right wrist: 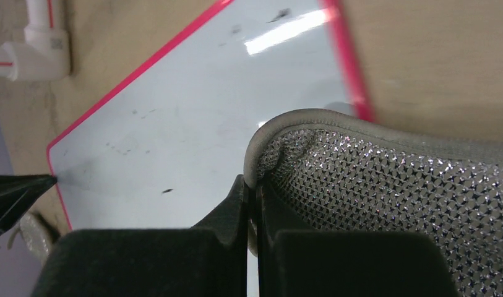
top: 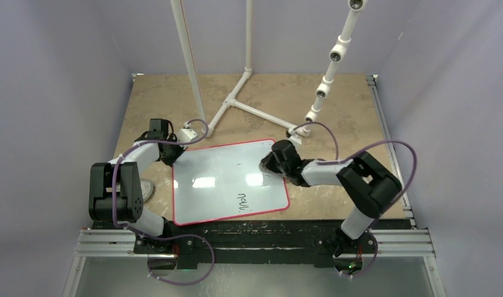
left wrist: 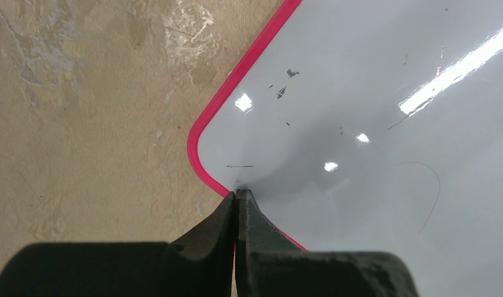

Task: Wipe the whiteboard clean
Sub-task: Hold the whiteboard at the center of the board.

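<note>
Whiteboard (top: 227, 179) flat on the worktop (top: 335, 105), long axis running left to right, slightly skewed. Left arm (top: 122, 185): jaws shut on nothing, tips pressed on the board's far-left corner, apparently pinning it. Right arm (top: 360, 179): jaws clamped on the rim of a silvery mesh pad (right wrist: 385, 192), which lies over the board's right half, near the far edge. The black handwriting (top: 242, 202) sits toward the near edge from the pad. The right arm is nearer, so the wipe should draw toward the bases.
</note>
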### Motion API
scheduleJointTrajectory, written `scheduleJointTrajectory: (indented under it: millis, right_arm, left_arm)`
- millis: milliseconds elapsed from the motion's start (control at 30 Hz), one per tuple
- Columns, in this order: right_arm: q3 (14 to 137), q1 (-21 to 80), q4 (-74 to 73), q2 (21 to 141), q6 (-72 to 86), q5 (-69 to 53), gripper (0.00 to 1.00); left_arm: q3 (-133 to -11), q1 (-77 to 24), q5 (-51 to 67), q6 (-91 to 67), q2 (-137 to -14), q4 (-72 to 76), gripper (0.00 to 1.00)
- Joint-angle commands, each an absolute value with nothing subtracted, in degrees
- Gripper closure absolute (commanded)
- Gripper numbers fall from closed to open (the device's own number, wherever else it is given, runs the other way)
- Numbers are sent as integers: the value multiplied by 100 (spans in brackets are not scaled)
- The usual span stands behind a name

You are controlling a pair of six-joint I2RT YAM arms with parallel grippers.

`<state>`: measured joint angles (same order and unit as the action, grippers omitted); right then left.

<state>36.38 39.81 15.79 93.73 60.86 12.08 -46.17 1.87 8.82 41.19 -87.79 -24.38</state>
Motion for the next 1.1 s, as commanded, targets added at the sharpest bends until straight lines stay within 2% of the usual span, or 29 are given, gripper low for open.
scheduleJointTrajectory:
  millis: [0, 67, 200, 400, 500, 633, 800, 900, 967, 1067]
  right_arm:
    - [4101, 4938, 1261, 10683, 5977, 773, 100]
    - [4319, 5109, 1674, 10974, 5988, 417, 100]
    - [4498, 5077, 1018, 10995, 6216, 688, 100]
    - [3000, 3996, 812, 9545, 6527, 1437, 100]
    - [2649, 3866, 957, 9293, 6495, 1518, 100]
    - [3279, 4130, 1310, 10072, 6226, 1251, 100]
    - [5218, 5456, 1256, 11512, 5933, 769, 100]
    - [5992, 5844, 990, 12047, 5923, 719, 100]
    - [5830, 5859, 763, 11898, 6095, 708, 100]
    - [4905, 5501, 672, 11270, 6368, 1089, 100]
  left_arm:
    - [-4333, 202, 1103, 4047, -9116, -3375, 100]
    - [-4348, 202, 1091, 4052, -9119, -3390, 100]
    - [-4368, 202, 1098, 4043, -9127, -3415, 100]
    - [-4333, 202, 1083, 4085, -9108, -3414, 100]
    - [-4342, 202, 1106, 4078, -9080, -3428, 100]
    - [-4309, 202, 1107, 4064, -9046, -3436, 100]
    - [-4308, 202, 1107, 4059, -9038, -3462, 100]
    - [-4325, 202, 1101, 4060, -9040, -3479, 100]
    - [-4333, 202, 1100, 4068, -9020, -3490, 100]
    - [-4324, 202, 1103, 4094, -9022, -3483, 100]
